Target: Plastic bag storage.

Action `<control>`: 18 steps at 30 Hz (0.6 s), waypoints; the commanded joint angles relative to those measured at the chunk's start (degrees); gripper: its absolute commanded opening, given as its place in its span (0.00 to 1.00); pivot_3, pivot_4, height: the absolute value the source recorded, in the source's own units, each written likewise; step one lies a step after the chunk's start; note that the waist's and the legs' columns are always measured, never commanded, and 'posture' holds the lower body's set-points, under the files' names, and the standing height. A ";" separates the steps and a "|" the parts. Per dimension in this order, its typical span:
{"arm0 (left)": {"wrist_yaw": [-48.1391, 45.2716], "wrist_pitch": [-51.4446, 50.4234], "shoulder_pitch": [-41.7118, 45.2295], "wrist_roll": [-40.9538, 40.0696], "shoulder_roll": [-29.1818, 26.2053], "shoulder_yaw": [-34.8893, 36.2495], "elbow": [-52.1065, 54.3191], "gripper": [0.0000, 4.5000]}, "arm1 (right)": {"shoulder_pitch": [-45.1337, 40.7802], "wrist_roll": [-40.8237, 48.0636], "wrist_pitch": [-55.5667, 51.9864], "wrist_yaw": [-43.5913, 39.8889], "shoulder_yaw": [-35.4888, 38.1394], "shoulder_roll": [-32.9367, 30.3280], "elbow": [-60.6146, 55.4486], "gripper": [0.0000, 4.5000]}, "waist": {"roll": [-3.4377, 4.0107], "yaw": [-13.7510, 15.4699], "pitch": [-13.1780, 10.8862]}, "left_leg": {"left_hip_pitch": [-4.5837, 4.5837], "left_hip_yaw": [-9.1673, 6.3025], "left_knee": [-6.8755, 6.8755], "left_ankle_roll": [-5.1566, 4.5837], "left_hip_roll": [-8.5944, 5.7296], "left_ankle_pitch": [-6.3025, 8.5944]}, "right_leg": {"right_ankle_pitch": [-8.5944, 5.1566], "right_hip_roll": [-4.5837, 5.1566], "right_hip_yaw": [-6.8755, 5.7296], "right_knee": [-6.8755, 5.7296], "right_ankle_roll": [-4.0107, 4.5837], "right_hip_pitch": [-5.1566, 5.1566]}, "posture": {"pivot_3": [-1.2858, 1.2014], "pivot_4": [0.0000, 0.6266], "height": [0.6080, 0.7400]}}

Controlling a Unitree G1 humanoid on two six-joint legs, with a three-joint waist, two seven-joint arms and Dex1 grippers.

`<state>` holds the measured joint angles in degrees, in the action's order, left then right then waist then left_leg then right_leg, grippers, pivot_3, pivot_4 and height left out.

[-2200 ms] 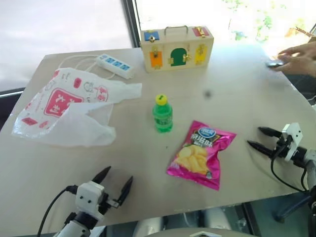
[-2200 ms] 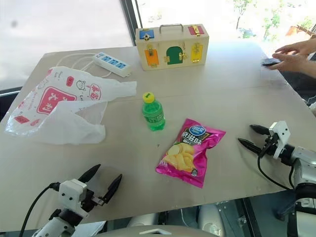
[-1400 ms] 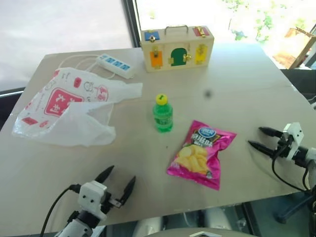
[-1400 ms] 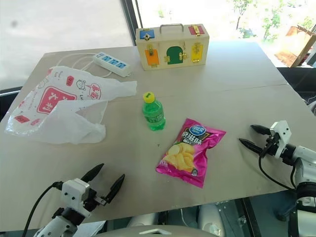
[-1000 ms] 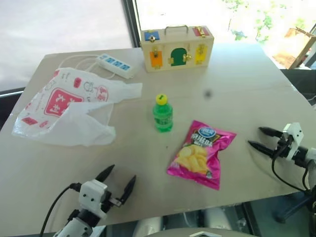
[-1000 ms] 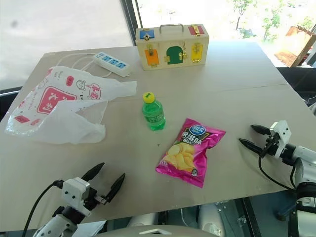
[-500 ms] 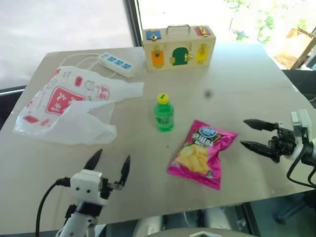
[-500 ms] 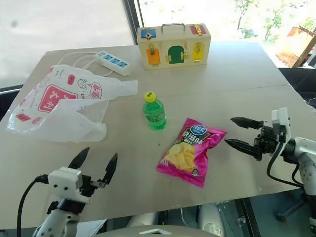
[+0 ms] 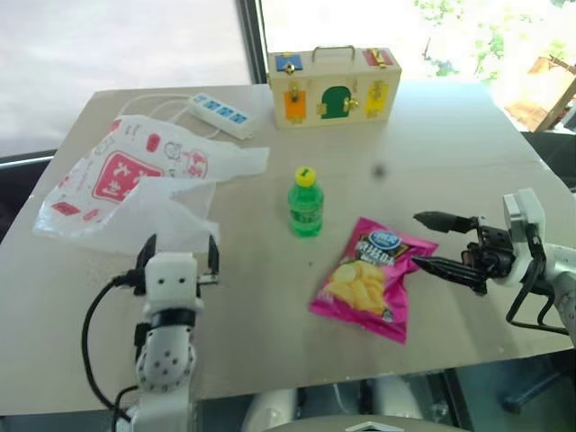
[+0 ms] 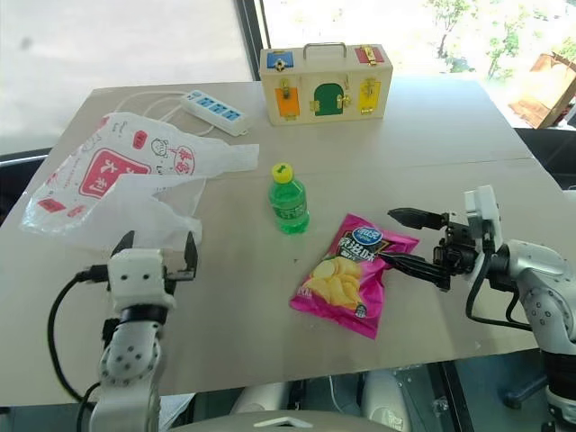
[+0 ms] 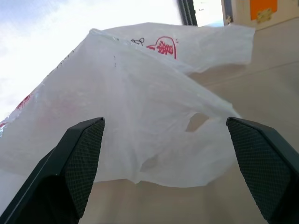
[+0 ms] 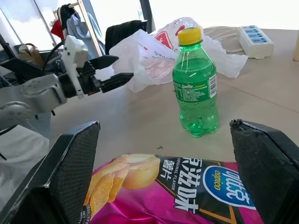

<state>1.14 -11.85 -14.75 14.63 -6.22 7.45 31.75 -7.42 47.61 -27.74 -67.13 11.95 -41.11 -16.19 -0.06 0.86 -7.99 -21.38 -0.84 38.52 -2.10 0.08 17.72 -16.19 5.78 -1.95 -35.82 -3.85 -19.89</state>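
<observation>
- Plastic bag (image 9: 126,184), thin translucent white vest style with red printed squares, lies crumpled on the table's (image 9: 450,135) far-left part, one handle loop trailing toward the green Sprite bottle (image 9: 305,203).
- Handling, as a judgement: very light, limp and slippery film; it will slide and bunch rather than lift cleanly, and a shallow pinch may slip off.
- Best hold looks like a gathered fold at the near edge or a handle loop, where layers double up; the flat printed panel offers little to pinch.
- Left gripper (image 9: 177,256) points at the bag's near edge, fingers spread wide and empty, not touching it.
- Right gripper (image 10: 409,241) is likewise spread and empty, aimed leftward just beside the pink chip packet (image 9: 369,279), well apart from the bag.
- Edges: the bag sits close to the table's left rim, so a push could send it over.
- Open room: bare tabletop lies between bag and left gripper; the white power strip (image 9: 219,114) behind the bag, the bottle beside it and the wooden lock box (image 9: 335,74) farther back limit sweeping moves.
</observation>
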 commanded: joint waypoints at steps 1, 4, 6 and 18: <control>1.66 -1.74 2.47 3.66 -0.39 -1.87 -2.80 0.98 | -0.51 0.21 0.81 -0.18 0.77 0.24 -0.80 1.00 | -0.02 -0.12 -0.01 | 0.00 0.00 0.00 0.00 0.01 0.00 | 0.00 0.00 0.01 0.00 0.00 0.00 | 0.52 0.24 1.00; 1.02 -2.02 3.65 2.47 0.13 -2.55 -3.94 0.98 | -1.20 -0.03 0.95 -0.66 0.57 0.14 0.11 1.00 | -0.10 -0.11 -0.06 | 0.01 0.01 0.00 0.01 0.01 0.00 | 0.00 0.00 0.05 -0.02 -0.01 -0.04 | 0.52 0.24 1.00; -0.15 0.02 3.95 2.37 -1.06 -3.64 -3.96 0.98 | -1.47 -0.14 1.01 -1.22 0.39 0.00 0.46 1.00 | -0.10 -0.06 -0.06 | 0.01 0.01 0.00 0.01 0.02 -0.01 | 0.00 0.01 0.05 -0.02 -0.01 -0.04 | 0.52 0.24 1.00; -7.14 13.01 -6.35 -3.65 -4.87 -8.19 -1.09 0.98 | 0.19 -1.69 2.21 -0.77 1.11 0.68 0.71 1.00 | -0.12 0.24 -0.08 | -0.37 -0.07 0.01 0.03 0.02 -0.02 | 0.00 0.20 0.18 0.01 0.00 -0.39 | 0.52 0.24 1.00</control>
<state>-6.02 0.18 -22.22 12.05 -11.56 -0.11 29.85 -7.37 45.61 -26.50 -68.01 11.65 -40.44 -14.64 -0.18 1.11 -8.06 -21.76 -0.94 38.54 -2.06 0.09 17.70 -16.19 5.98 -1.80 -35.82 -3.85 -20.28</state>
